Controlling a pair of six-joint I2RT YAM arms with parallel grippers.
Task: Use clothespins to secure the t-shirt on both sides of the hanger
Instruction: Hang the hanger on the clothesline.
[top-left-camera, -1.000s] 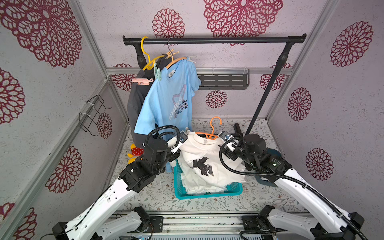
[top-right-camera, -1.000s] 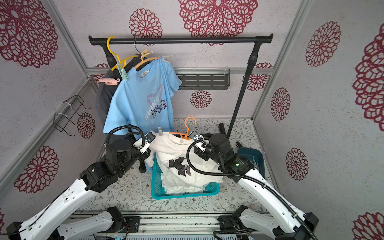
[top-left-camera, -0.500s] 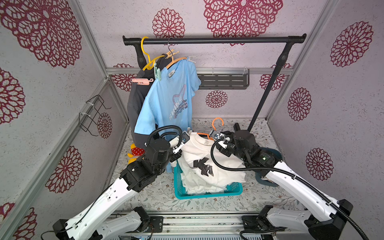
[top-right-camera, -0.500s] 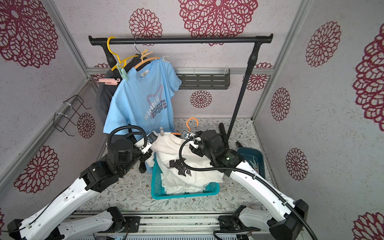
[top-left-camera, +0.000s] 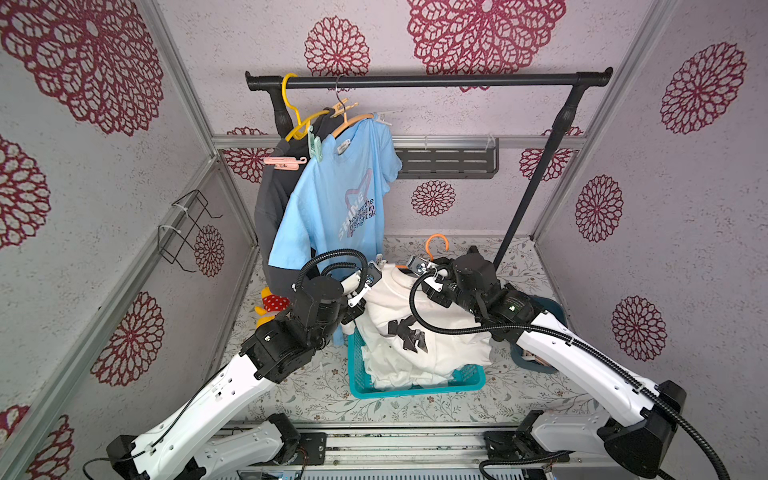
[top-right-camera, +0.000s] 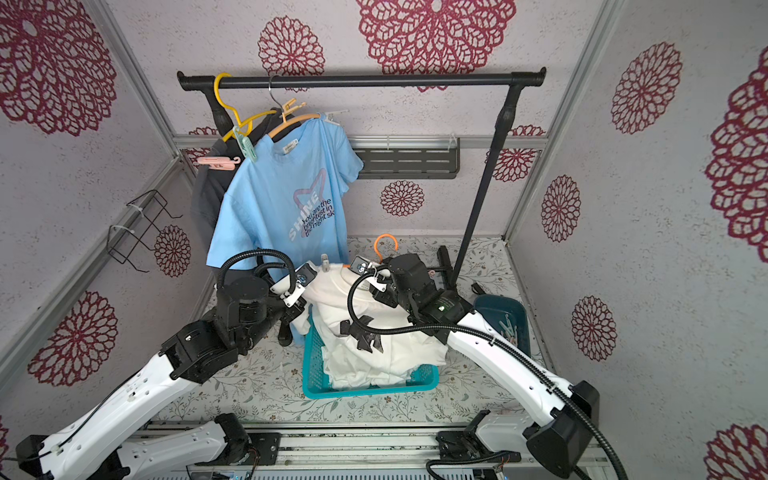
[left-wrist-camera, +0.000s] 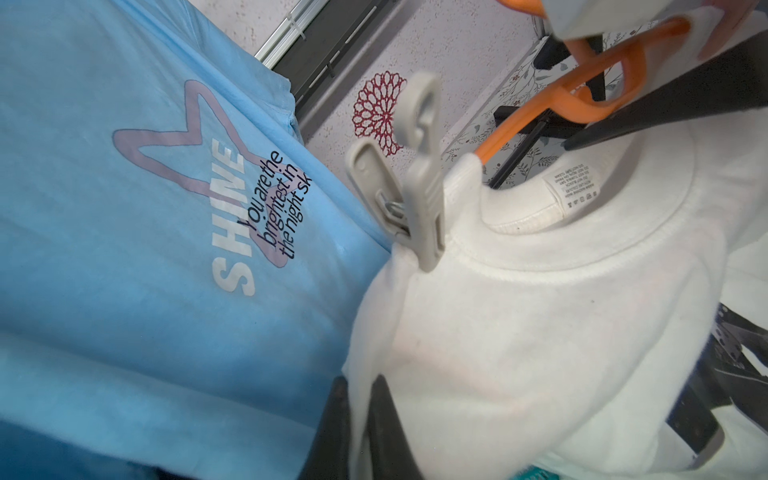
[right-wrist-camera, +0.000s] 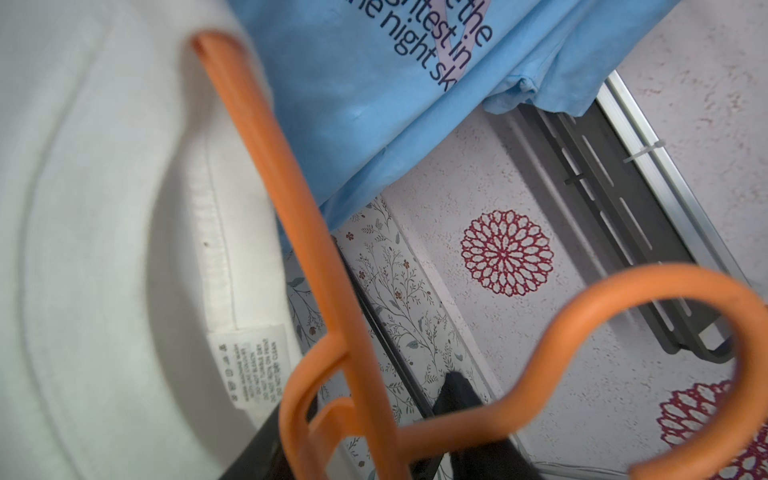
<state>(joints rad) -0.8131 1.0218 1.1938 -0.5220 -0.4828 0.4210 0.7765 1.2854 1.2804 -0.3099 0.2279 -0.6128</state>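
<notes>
One whitish clothespin (left-wrist-camera: 419, 178) is already clipped on the white t-shirt (left-wrist-camera: 519, 332). It sits on the shoulder just beside the collar, on your left arm's side of the orange hanger (right-wrist-camera: 270, 145). Its long axis stands nearly upright off the cloth, with the biting end down on the fabric and the two spread handle ends pointing up and away. Your left pincer (left-wrist-camera: 359, 395) is closed tight on a fold of that same shoulder, farther from the collar than the clothespin. Your right pincer (right-wrist-camera: 374, 399) sits at the hanger's neck with the orange neck between its fingers, but it does not grip yet. The shirt's lower part rests in the teal basket (top-left-camera: 415, 390).
</notes>
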